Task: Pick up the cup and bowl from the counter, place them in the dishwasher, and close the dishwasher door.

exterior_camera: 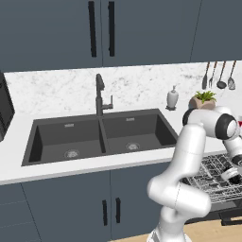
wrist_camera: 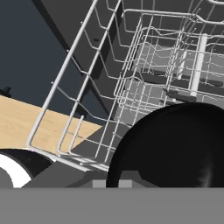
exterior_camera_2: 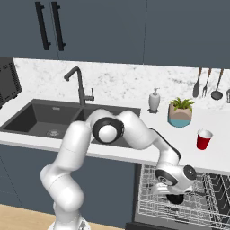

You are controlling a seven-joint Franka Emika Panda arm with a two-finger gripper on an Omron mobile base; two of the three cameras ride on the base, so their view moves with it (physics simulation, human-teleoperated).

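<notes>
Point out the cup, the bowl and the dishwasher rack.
cup (exterior_camera_2: 204,139): right base view, on its red side wall.
bowl (wrist_camera: 175,144): hand view, on its dark surface.
dishwasher rack (exterior_camera_2: 152,204): right base view, on the left wire grid.

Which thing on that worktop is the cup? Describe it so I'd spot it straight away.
Start at the long white counter with the dark double sink and go to the far end from the sink. There, above the open dishwasher's wire rack, the cup stands alone beside the plant pot. It is bright red, handleless and smaller than that teal-and-beige pot.
</notes>
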